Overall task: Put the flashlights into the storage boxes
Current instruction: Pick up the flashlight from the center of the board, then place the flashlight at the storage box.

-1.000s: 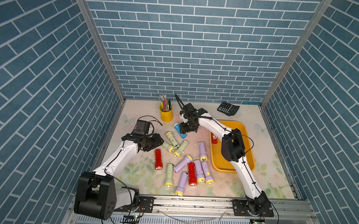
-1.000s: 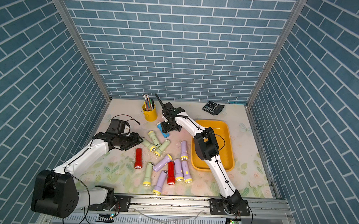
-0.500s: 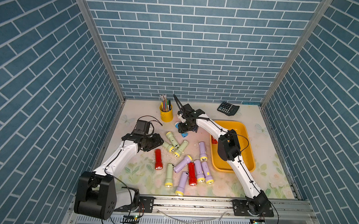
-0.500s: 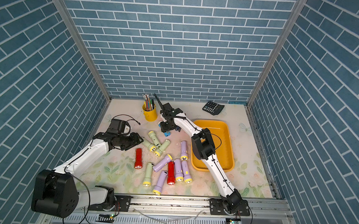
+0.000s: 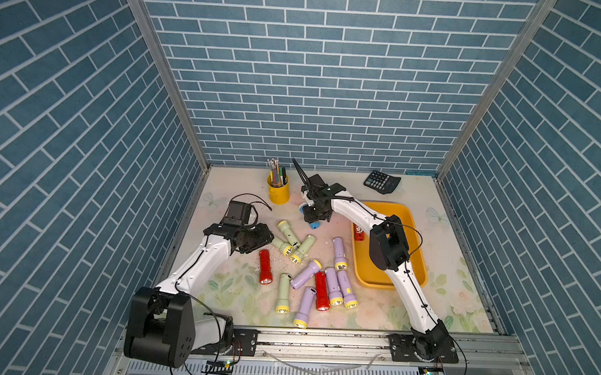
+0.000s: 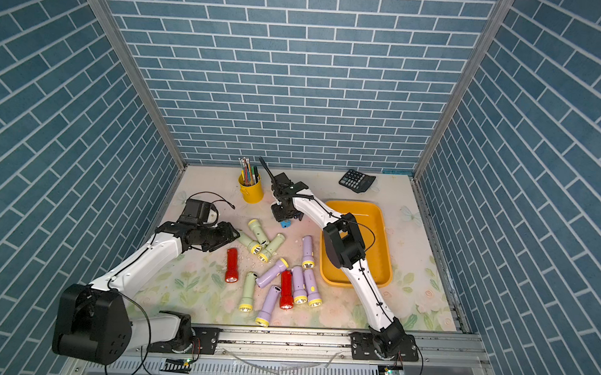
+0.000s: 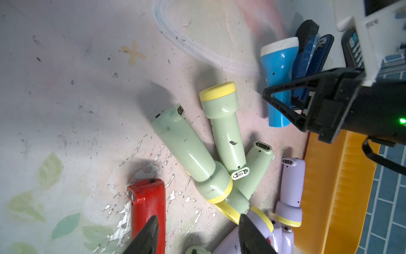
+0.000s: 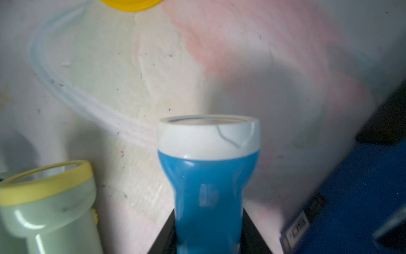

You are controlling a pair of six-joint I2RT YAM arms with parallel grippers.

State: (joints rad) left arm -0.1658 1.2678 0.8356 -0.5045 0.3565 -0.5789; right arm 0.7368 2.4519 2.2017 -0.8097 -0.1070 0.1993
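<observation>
**Blue flashlight** (image 8: 208, 187): white head ring, glossy hard plastic. It is probably light, rigid and a little slippery. It appears to lie on the desk (image 5: 232, 286) just beside the stapler (image 7: 307, 57), outside the tray (image 5: 371, 282).

**Best hold:** the narrow barrel behind the flared head, where the right hand (image 5: 315, 218) pinches it.

**Left hand** (image 7: 198, 222): spread and empty, near the green flashlights (image 7: 184, 143).

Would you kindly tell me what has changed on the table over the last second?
The right gripper closed onto the blue flashlight it had straddled open. The left gripper stayed open beside the green flashlights; the tray and the other flashlights did not move.
</observation>
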